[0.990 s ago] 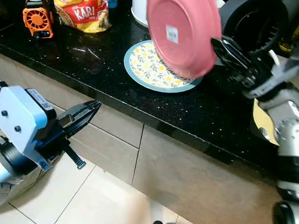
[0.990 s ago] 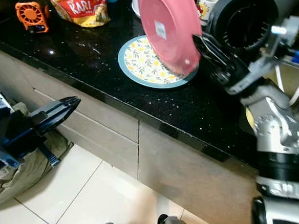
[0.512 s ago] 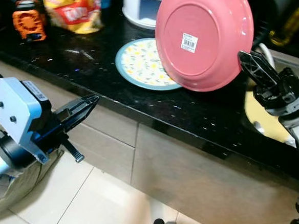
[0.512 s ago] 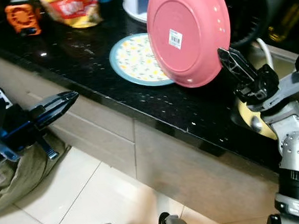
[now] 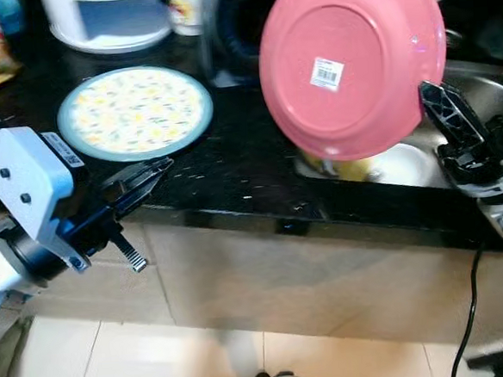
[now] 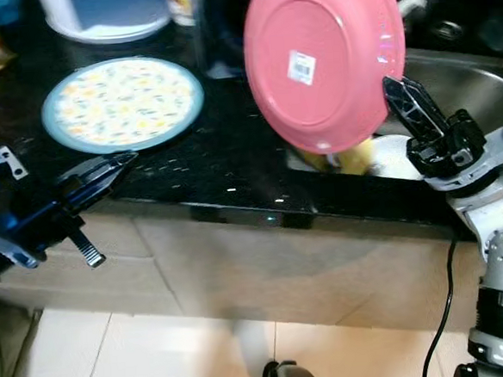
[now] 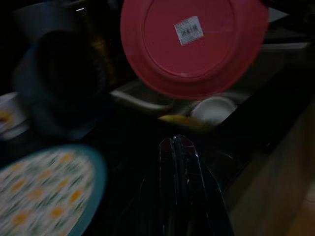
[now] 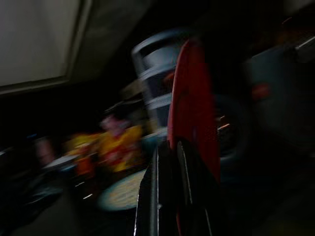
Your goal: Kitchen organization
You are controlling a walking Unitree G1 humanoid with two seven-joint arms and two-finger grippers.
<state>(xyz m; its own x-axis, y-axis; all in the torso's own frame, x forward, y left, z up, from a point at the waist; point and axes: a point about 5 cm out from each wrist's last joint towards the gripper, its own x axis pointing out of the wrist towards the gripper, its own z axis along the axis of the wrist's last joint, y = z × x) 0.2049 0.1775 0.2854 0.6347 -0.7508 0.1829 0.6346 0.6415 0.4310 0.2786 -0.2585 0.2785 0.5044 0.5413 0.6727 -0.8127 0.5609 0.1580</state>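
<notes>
Pink plate [image 5: 350,61] blocks sink [image 5: 478,95]; counter [image 5: 250,167] between open.

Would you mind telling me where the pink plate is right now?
The pink plate is held up on edge by the right gripper, underside facing the head camera, on the robot's right above the sink, right of the floral plate.

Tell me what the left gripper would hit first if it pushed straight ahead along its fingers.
Probably the pink plate: the shut left gripper points about level across the counter's front edge. Below that line lies the sink, under the pink plate. Depth is uncertain.
</notes>
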